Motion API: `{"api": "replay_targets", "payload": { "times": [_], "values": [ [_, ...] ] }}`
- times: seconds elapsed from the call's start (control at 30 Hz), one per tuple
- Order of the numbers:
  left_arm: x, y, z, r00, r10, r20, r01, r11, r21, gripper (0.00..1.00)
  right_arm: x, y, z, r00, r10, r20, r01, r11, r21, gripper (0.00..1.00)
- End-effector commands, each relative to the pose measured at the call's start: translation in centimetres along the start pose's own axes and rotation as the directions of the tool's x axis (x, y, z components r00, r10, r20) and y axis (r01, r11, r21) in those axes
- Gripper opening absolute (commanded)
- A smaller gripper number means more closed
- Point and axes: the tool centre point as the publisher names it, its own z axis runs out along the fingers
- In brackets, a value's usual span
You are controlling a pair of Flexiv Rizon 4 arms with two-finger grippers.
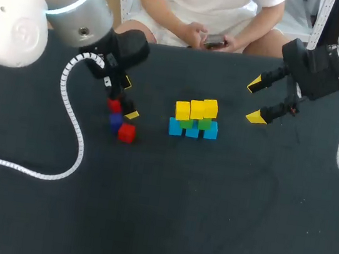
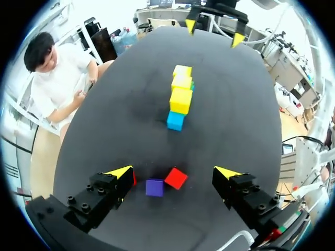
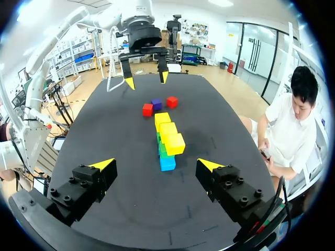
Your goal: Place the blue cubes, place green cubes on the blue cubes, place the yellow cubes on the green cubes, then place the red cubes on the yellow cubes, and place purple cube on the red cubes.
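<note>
Left gripper wide open, empty, over 2 red cubes + 1 purple cube; right gripper open, empty; stack mid-table: 3 blue cubes, 2 green cubes, 3 yellow cubes

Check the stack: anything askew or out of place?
Yes. The three yellow cubes sit unevenly on the green cubes, not in a straight row, and overhang them. Nothing looks spilled or damaged.

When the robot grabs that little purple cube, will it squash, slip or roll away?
Probably not squash: the purple cube keeps crisp edges and flat faces, so it looks rigid. Those flat faces should keep it from rolling and suit a two-sided grip. It looks small, likely light, so a nudge might slide it into the red cubes close by.
</note>
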Motion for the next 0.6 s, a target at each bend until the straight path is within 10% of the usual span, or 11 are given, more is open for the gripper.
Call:
{"api": "replay_targets", "payload": {
  "times": [0.03,0.6],
  "values": [
    [-0.5,1.6,0.7,0.999,-0.008,-0.051,0.008,1.0,0.002,1.0,0.0,0.1,0.0,1.0,0.0,0.001,0.0,1.0,0.003,1.0],
    [-0.7,2.8,0.8,0.999,-0.012,-0.03,0.013,1.0,0.015,1.0,0.0,0.1,0.0,1.0,0.0,0.001,0.0,1.0,0.003,1.0]
  ]
}}
